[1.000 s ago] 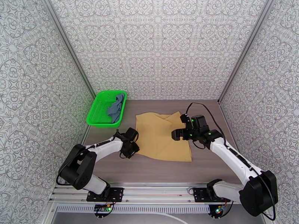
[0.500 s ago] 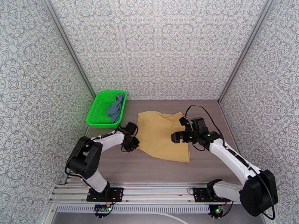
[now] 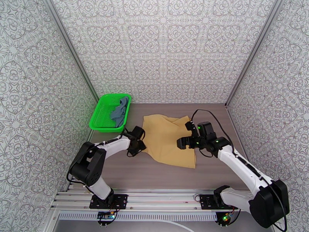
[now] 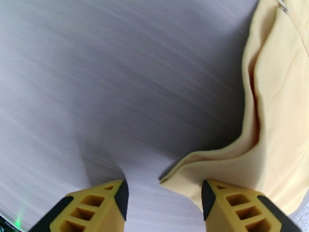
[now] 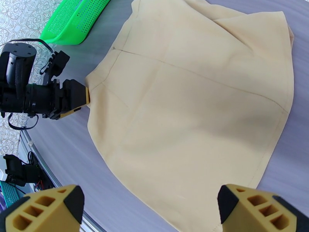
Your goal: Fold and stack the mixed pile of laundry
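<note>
Left gripper (image 4: 164, 192) jaws parted; mustard-yellow cloth (image 4: 278, 113) corner loose between them, grey wood-grain table (image 3: 216, 171) centre-left. Right gripper (image 5: 150, 200) jaws wide, empty. Risk: closing nudges corner, misses it.

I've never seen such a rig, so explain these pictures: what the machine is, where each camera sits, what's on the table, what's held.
Two robot arms, the left arm and the right arm, are bolted at the near edge of the table. One picture looks down from above; the other two come from a camera on each wrist. A yellow cloth lies on the table, and a green basket holds a blue-grey top. The left fingers stand apart at the cloth's corner, and the right fingers are wide apart above it. Nothing is held.
</note>
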